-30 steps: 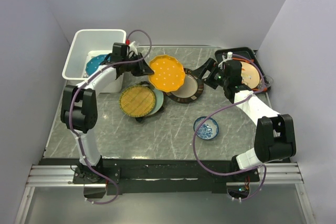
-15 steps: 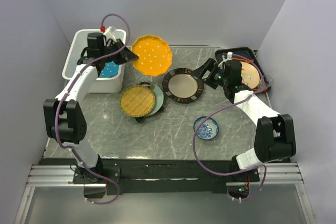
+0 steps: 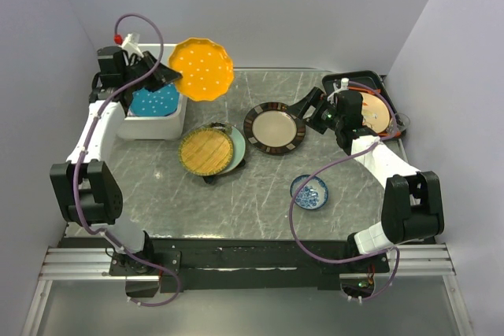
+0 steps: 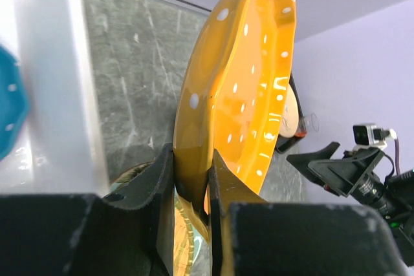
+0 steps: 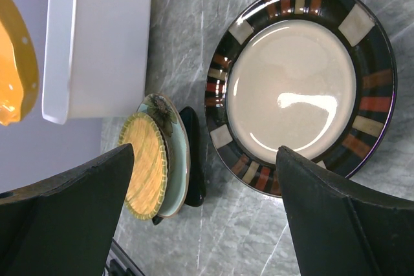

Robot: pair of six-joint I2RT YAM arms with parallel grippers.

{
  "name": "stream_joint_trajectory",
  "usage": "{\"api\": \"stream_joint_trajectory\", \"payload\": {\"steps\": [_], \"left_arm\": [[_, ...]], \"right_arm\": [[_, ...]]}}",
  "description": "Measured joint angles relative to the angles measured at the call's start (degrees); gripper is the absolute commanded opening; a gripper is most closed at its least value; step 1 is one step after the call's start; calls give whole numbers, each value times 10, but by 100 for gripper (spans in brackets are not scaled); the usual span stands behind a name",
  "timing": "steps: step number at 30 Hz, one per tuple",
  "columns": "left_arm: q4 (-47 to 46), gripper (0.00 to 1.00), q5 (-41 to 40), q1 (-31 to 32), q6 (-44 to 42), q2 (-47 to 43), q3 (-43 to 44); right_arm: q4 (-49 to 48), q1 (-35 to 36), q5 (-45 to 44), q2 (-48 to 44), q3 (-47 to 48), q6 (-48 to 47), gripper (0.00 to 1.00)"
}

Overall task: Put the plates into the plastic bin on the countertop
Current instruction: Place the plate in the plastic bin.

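My left gripper is shut on the rim of the orange dotted plate and holds it tilted, in the air by the right end of the white plastic bin. A teal dotted plate lies in the bin. In the left wrist view the orange plate stands on edge between my fingers, with the bin wall to the left. The dark brown plate lies mid-countertop. My right gripper is open and empty just right of it; the plate shows below it in the right wrist view.
A yellow woven plate lies on a pale green floral plate and a dark star-shaped plate. A small blue-and-white dish sits front right. A black tray holding a tan plate is at the back right.
My left arm has lifted the orange dotted plate up and to the left, from above the dark brown plate to beside the bin. The right arm has not moved.
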State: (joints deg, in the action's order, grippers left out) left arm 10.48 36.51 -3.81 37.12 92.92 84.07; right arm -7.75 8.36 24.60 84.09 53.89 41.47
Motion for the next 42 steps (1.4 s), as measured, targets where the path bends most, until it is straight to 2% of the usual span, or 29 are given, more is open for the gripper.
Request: {"api": "stream_joint_trajectory", "payload": {"steps": [28, 42], "left_arm": [[-24, 1, -25, -156, 45, -22, -33], [-2, 1, -115, -164, 46, -7, -33]], "right_arm": [[0, 0, 1, 1, 0, -7, 97], [1, 0, 3, 5, 0, -15, 98]]}}
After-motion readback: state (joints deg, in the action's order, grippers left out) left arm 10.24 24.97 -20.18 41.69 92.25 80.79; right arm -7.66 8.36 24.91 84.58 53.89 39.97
